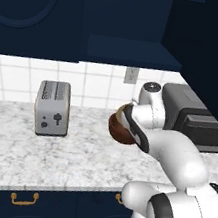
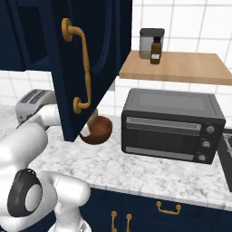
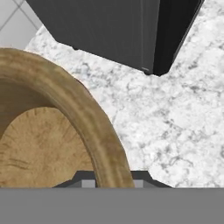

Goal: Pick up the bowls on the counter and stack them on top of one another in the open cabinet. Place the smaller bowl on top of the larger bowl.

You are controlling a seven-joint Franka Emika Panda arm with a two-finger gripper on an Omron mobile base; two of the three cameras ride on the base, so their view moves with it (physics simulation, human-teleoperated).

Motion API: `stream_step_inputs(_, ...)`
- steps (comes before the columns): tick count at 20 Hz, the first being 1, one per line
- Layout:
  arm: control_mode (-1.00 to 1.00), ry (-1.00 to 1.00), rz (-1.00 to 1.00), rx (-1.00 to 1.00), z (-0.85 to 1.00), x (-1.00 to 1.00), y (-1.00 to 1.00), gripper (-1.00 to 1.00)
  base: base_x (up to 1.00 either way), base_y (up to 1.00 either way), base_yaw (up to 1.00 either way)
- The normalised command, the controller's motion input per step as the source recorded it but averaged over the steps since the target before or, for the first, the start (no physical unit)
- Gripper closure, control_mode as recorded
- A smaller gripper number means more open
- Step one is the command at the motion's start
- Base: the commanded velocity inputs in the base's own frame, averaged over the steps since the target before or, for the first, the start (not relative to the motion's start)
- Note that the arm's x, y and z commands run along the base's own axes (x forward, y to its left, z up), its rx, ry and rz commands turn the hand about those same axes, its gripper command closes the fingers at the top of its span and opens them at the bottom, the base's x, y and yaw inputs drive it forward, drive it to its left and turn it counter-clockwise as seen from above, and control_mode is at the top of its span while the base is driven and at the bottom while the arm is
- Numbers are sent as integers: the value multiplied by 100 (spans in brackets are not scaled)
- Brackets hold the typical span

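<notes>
**Small bowl pinched by its rim, beside the oven**

Left base view: the small bowl (image 1: 120, 131) sat on the table (image 1: 32, 153), right of the toaster (image 1: 52, 108) and half hidden by the arm's wrist. The cabinet (image 1: 129, 51) stood above it. The grip itself could not be made out here.

Right base view: from this side, the small bowl (image 2: 100, 129) lay just left of the oven (image 2: 172, 124), its left edge cut off by the open door (image 2: 90, 68).

Hand view: this settled the grip. The end effector (image 3: 113, 177) was closed almost fully on the thin rim of the small bowl (image 3: 98, 127), whose yellowish inside showed. Whether it had left the table was unclear. Being wooden, it was probably light, stiff and not fragile. A smooth rim could slip or swing in a narrow pinch, so a hold deeper over the rim seemed wise.
</notes>
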Motion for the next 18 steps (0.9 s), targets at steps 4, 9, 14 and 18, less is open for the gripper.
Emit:
stream_step_inputs(4, -100, 1, 0, 0, -12, 17, -25, 100, 0, 0, 0)
stream_step_inputs(9, -100, 11, 0, 0, -29, 3, -9, 100, 0, 0, 0)
stream_step_inputs(14, -100, 1, 0, 0, -23, 1, 0, 100, 0, 0, 0)
stream_step_inputs(18, -100, 0, 0, 0, -1, 19, 0, 100, 0, 0, 0)
